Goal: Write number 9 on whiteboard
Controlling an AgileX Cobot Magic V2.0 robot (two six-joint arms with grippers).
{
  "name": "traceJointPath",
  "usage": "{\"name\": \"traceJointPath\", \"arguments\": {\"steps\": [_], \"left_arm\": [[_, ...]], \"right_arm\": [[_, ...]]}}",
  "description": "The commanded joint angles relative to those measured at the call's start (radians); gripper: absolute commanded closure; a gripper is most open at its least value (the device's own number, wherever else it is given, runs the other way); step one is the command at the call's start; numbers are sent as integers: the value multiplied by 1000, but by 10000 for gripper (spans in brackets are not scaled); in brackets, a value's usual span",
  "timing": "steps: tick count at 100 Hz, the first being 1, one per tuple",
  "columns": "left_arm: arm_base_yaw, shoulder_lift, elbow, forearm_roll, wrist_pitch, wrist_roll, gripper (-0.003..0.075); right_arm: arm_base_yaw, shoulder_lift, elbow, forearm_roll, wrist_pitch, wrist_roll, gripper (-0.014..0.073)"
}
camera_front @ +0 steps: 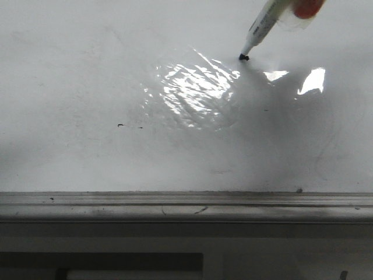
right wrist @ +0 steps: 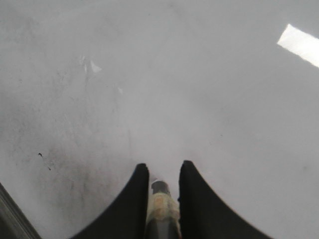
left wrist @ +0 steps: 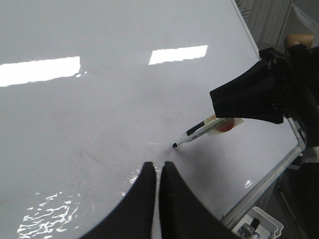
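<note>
Our right hand (right wrist: 163, 186) pinches the marker (camera_front: 263, 26), tip touching the whiteboard (camera_front: 87, 70) towards its far right corner — no number 9 drawn yet. We should press lightly, curving steadily. Left hand (left wrist: 155, 172) — pressed together, empty.

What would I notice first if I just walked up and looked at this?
Probably the bright glare patch shining in the middle of the whiteboard. Next, the marker at the upper right, held in the right gripper, with its black tip on the board just right of the glare. No number is drawn yet, only a tiny black dash lower left.
</note>
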Motion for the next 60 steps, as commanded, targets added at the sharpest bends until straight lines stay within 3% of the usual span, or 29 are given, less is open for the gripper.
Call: {"name": "traceJointPath", "arguments": {"steps": [1,17,43,60], "left_arm": [[-3,3,-27,-2,15,-6,741],[-3,3,-27,-2,15,-6,741],[-3,3,-27,-2,30,-6,741],[-3,3,-27,-2,30,-6,741]], "right_arm": [[-4,9,-31,-14,-60,6,636],[18,16,-31,33,-29,6,636],[66,3,-31,36,186,-8,636],[62,-2,-53,-48,193,-8,636]]}}
